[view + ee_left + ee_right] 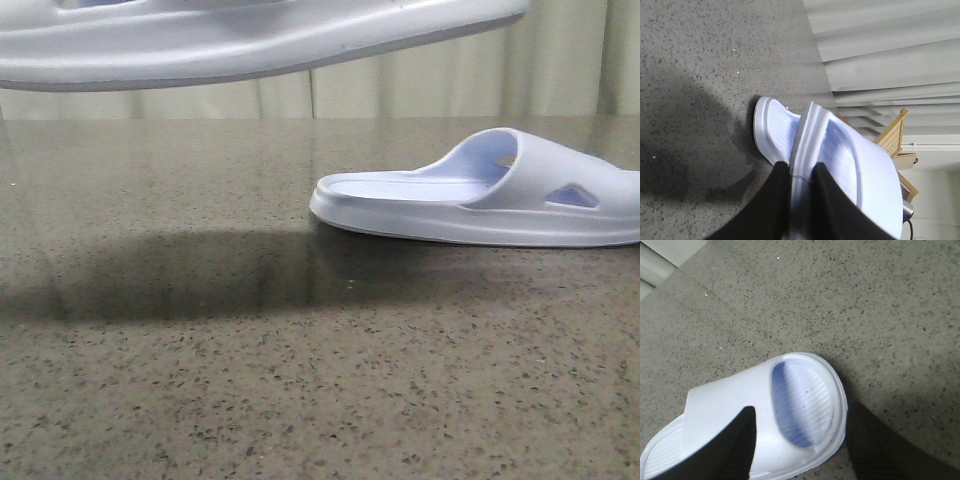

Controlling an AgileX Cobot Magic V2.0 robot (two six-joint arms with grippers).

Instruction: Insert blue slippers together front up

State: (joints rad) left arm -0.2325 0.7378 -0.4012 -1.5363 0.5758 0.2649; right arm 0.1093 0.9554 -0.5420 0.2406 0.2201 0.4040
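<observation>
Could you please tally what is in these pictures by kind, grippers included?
Slippers: 2, one lifted, one on the table
Grippers: 2, left, right
Tables: 1
Total: 5

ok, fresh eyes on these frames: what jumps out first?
A pale slipper hangs in the air across the top left of the front view, pinched on its edge by the left gripper, with a dark shadow below it. The second slipper lies on the speckled table at right, the right gripper straddling it.
</observation>
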